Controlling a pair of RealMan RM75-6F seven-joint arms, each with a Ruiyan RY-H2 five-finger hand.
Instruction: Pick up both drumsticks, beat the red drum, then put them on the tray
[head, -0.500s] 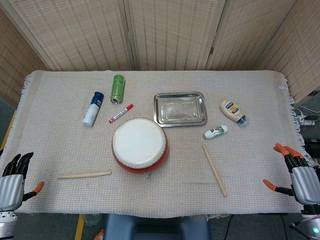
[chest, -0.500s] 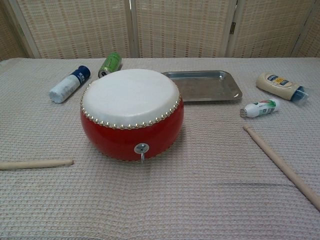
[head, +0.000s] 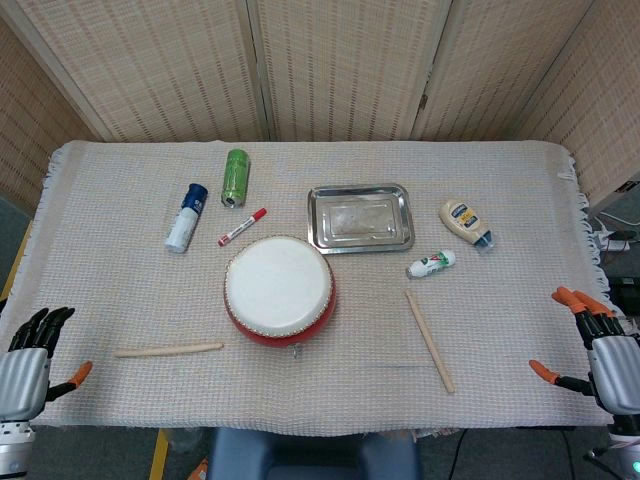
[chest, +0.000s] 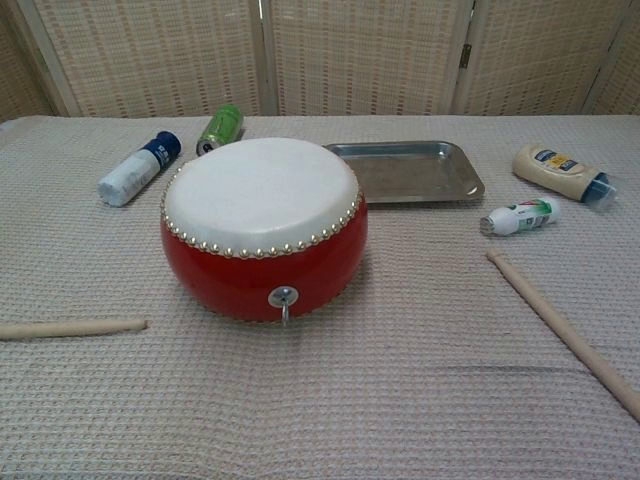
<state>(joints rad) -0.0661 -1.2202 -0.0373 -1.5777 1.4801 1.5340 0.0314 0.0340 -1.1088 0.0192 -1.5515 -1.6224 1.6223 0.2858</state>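
Observation:
The red drum (head: 280, 292) (chest: 262, 228) with a white skin stands at the table's middle front. One wooden drumstick (head: 168, 350) (chest: 72, 328) lies flat to its left, the other (head: 429, 340) (chest: 566, 331) lies slanted to its right. Behind the drum sits the metal tray (head: 360, 218) (chest: 408, 170), with nothing in it. My left hand (head: 24, 368) hovers off the table's front left corner, fingers spread and holding nothing. Off the front right corner is my right hand (head: 600, 352), likewise spread and bare. Neither hand shows in the chest view.
A blue-capped white bottle (head: 185, 217), a green can (head: 235, 177) and a red marker (head: 242, 227) lie behind the drum at left. A mayonnaise bottle (head: 465, 222) and a small white tube (head: 431, 264) lie right of the tray. A folding screen stands behind the table.
Both hands have stayed about where they were. Nothing on the table has moved.

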